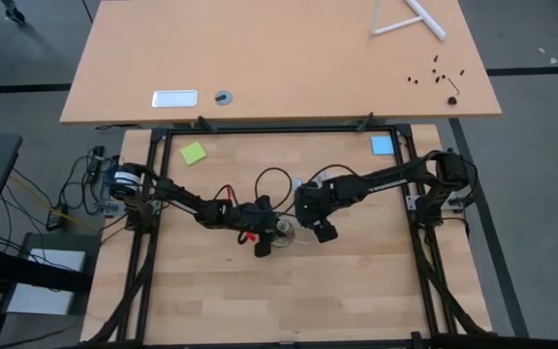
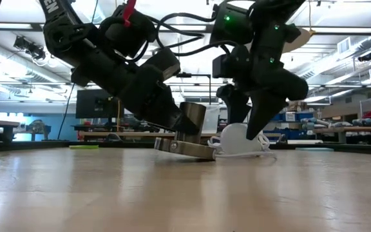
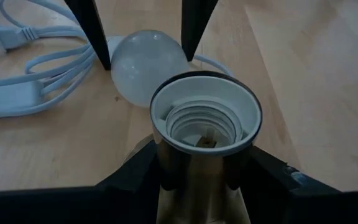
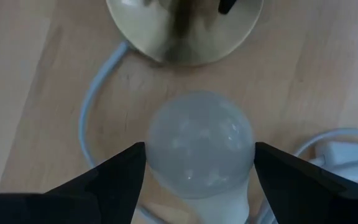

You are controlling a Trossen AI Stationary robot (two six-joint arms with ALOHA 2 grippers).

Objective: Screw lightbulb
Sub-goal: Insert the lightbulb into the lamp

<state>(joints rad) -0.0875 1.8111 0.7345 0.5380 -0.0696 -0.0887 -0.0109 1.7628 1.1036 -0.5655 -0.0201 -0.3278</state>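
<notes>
Right tool [image 4: 194, 171] spread wide, one dark finger [image 4: 114, 180] on each side of the lightbulb [image 4: 199, 148], straddling the frosted globe without a clear squeeze; contact at the finger faces cannot be told. In the left wrist view the same two fingers [image 3: 94, 31] pointing down on either flank of the bulb [image 3: 145, 65]. In the low view, that tool [image 2: 250, 129] standing steeply over the bulb [image 2: 237, 138].

Lightbulb lying on its side on the bench [image 1: 356, 281], white neck showing toward the right wrist camera, round end toward the socket. Metal screw end hidden.

Left tool [image 3: 204, 180] clamped on the socket [image 3: 204, 134], dark fingers pressed against both sides of the shiny metal barrel. Socket tilted, its round base [image 2: 185, 148] lifted at one edge in the low view. White threaded mouth open and facing the bulb, just beside it, not yet joined. Brassy upper face of the base [image 4: 185, 31] showing just beyond the bulb in the right wrist view.

White cord [image 3: 36, 74] looping over the bench beside the bulb, plug [image 3: 8, 38] lying farther off.

Both tools meeting near mid-bench in the high view, left tool [image 1: 264, 237] and right tool [image 1: 320, 229] close together. Green note [image 1: 194, 152] and blue note [image 1: 383, 145] near the far edge of the bench, well apart.
</notes>
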